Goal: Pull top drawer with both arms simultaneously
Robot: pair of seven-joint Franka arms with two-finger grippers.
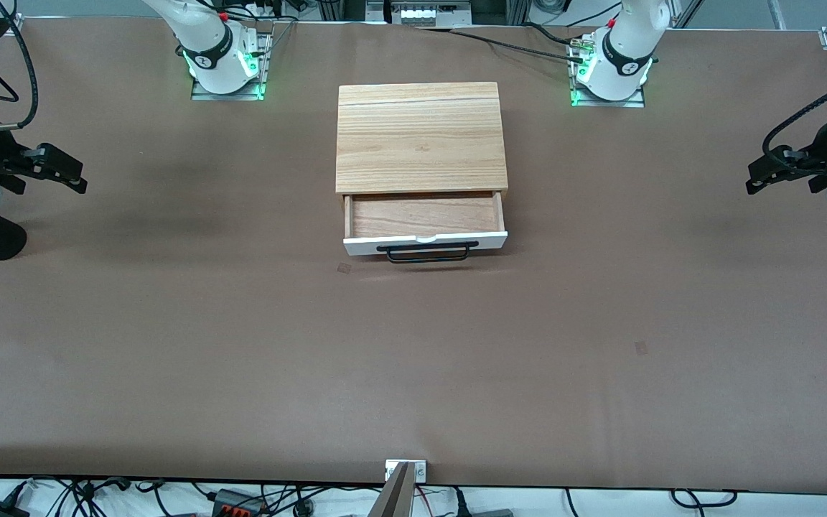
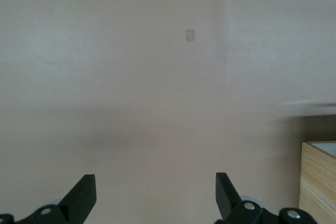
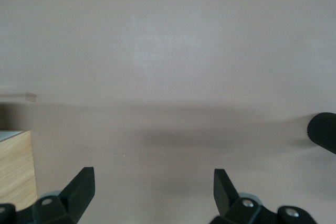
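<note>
The light wooden box (image 1: 421,136) stands mid-table near the arm bases. Its top drawer (image 1: 424,243) is pulled out toward the front camera: white front, black bar handle (image 1: 428,252), light-brown wood inside (image 1: 424,217). My left gripper (image 1: 754,179) hangs open and empty over the bare table at the left arm's end, far from the box. My right gripper (image 1: 76,176) hangs open and empty over the right arm's end. The left wrist view shows spread fingers (image 2: 84,195) and a box corner (image 2: 317,179). The right wrist view shows spread fingers (image 3: 83,187) and a box corner (image 3: 16,166).
The brown table (image 1: 413,373) has small tape marks near the drawer (image 1: 343,268) and toward the left arm's end (image 1: 641,347). A metal bracket (image 1: 405,470) sits at the table's edge nearest the front camera. Cables lie along that edge.
</note>
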